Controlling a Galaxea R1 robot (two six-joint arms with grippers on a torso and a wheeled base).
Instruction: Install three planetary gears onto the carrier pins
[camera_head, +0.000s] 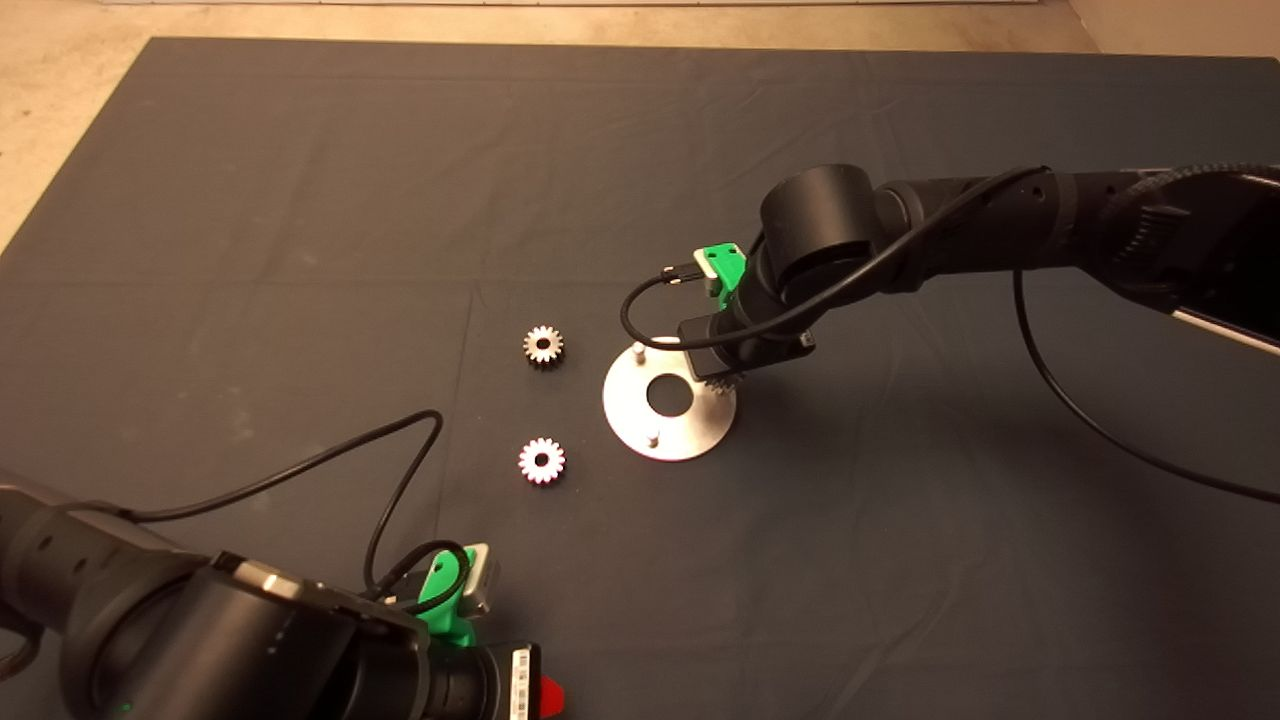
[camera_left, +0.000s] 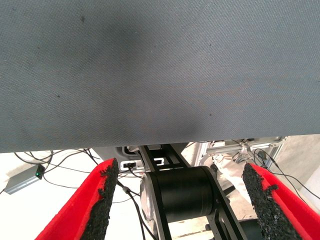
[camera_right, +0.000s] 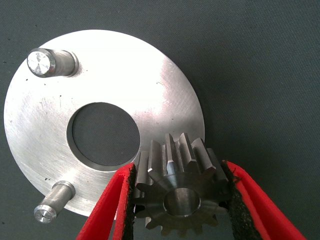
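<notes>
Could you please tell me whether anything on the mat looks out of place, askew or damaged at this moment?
Nothing stands out. The disc lies flat on the mat, its two visible pins upright and bare. Two gears lie flat beside the disc. The right gripper holds a third gear level over the disc's edge. The left gripper waits at the mat's near edge.

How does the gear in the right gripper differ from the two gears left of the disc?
The held gear is clamped between the right gripper fingers over the disc edge; the far gear and near gear lie flat and free on the mat. All three are toothed, silvery, with round bores.
</notes>
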